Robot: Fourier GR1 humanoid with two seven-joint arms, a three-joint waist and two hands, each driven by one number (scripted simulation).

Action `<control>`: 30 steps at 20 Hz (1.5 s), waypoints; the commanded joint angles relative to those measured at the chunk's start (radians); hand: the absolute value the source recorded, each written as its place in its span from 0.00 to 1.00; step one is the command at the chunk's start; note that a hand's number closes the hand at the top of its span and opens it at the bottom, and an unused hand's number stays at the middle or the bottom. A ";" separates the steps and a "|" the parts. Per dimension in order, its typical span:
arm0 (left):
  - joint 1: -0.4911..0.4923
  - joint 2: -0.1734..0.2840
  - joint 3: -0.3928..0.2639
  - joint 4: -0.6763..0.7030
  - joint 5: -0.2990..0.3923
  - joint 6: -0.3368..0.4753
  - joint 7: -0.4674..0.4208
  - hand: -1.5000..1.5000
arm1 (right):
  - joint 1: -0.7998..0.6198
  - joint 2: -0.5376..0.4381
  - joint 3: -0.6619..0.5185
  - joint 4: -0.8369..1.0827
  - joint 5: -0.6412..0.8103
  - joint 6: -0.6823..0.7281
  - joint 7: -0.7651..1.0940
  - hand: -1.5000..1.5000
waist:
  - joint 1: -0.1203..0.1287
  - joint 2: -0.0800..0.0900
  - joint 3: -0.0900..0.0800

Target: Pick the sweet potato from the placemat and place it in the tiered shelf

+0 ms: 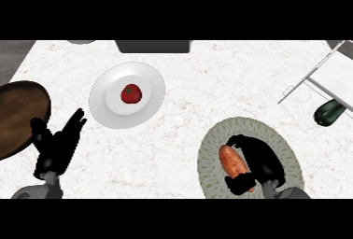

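From the head view I see the sweet potato lying on the round grey patterned placemat at the near right of the counter. My right hand is down over it, fingers arched round its far end and the thumb curled under its near end, so the hand is closed around it. The black fingers cover the right side of the sweet potato, and I cannot tell whether it is lifted or resting on the mat. The right forearm is cut off by the lower edge.

My left hand shows at the near left, open with its fingers straight and pointing away, holding nothing. It overlaps the edge of a dark brown wooden board, which runs out of the picture at the left.

Far of centre sits a white plate with a tomato on it, well apart from the placemat.

At the far right, the tiered shelf appears only as white surfaces and thin rails, cropped by the right edge; I cannot make out its tiers. A dark green vegetable lies at its near edge, partly hidden. Along the far edge, a dark grey object and a pale one are cut off, too little showing to identify.
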 commanded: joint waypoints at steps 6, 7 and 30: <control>0.017 -0.016 -0.004 0.021 -0.002 -0.005 0.004 0.50 | -0.100 0.070 -0.297 0.068 0.072 -0.199 0.308 1.00 | -0.001 0.014 0.000; 0.044 0.004 0.011 0.036 0.013 -0.037 -0.019 0.50 | -0.118 0.087 -0.302 0.043 0.092 -0.228 0.336 1.00 | 0.002 0.012 0.000; 0.001 -0.005 0.019 0.007 0.005 -0.016 0.043 0.50 | -0.697 -0.056 -0.594 -0.417 0.454 0.287 0.746 1.00 | -0.009 0.003 -0.001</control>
